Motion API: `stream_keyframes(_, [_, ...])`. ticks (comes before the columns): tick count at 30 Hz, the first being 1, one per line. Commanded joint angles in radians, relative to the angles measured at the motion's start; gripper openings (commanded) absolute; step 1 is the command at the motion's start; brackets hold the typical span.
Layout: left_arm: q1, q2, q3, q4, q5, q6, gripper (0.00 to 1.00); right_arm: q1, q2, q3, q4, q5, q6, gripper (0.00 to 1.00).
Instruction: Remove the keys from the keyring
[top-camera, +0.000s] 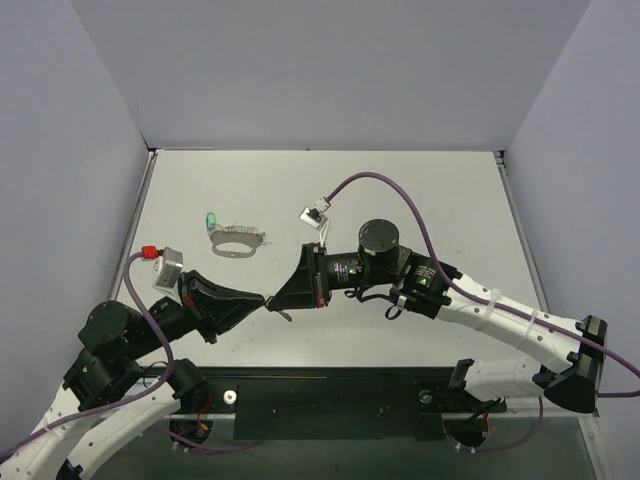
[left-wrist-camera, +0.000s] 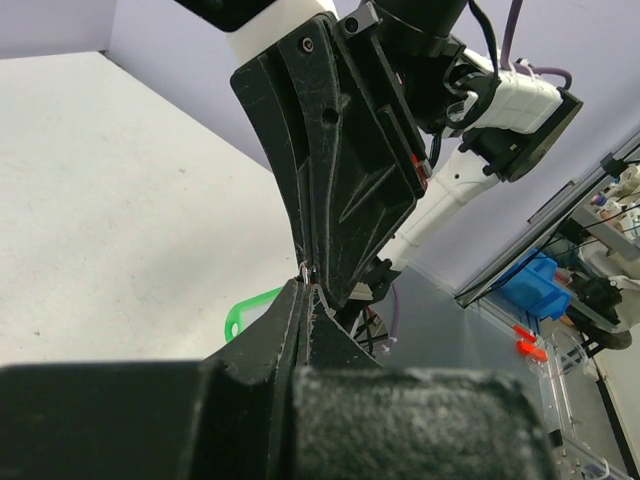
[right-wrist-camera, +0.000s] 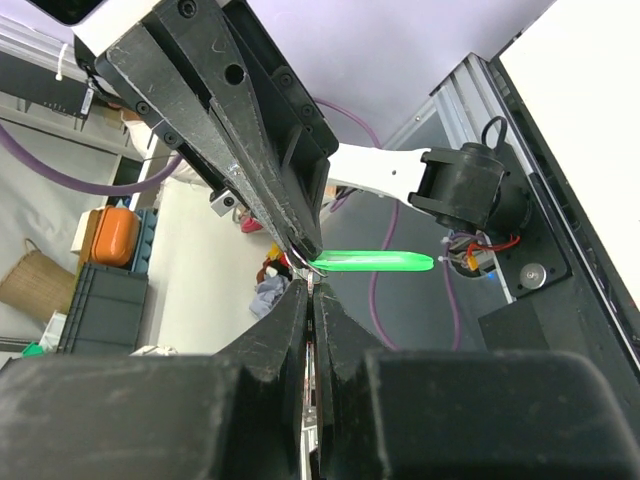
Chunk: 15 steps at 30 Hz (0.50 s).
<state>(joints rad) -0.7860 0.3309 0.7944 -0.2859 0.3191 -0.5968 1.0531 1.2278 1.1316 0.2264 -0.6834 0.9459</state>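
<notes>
My left gripper (top-camera: 262, 299) and right gripper (top-camera: 274, 299) meet tip to tip above the table's near middle. Both are shut. In the left wrist view my left gripper (left-wrist-camera: 305, 285) pinches a small silver wire ring (left-wrist-camera: 304, 268). In the right wrist view my right gripper (right-wrist-camera: 311, 288) clamps a thin metal blade, and a green-headed key (right-wrist-camera: 375, 262) sticks out sideways at the tips. Its green head also shows in the left wrist view (left-wrist-camera: 250, 312). The keyring (top-camera: 237, 241) lies on the table at the back left, with another green-headed key (top-camera: 211, 219) beside it.
A small white connector (top-camera: 314, 213) on the purple cable (top-camera: 400, 190) hangs over the table behind the right arm. The white table (top-camera: 420, 190) has walls at the back and both sides. A black rail (top-camera: 330, 395) runs along the near edge.
</notes>
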Motion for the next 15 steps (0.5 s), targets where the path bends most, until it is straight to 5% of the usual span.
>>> stream_keyframes(1, [-0.002,0.028,0.038,-0.104,0.034,0.054,0.0,-0.007,-0.047,0.063,0.053,0.007,-0.025,0.0])
stream_keyframes(15, [-0.004,0.045,0.049,-0.167,0.049,0.086,0.0,-0.007,-0.057,0.076,-0.007,0.021,-0.056,0.0])
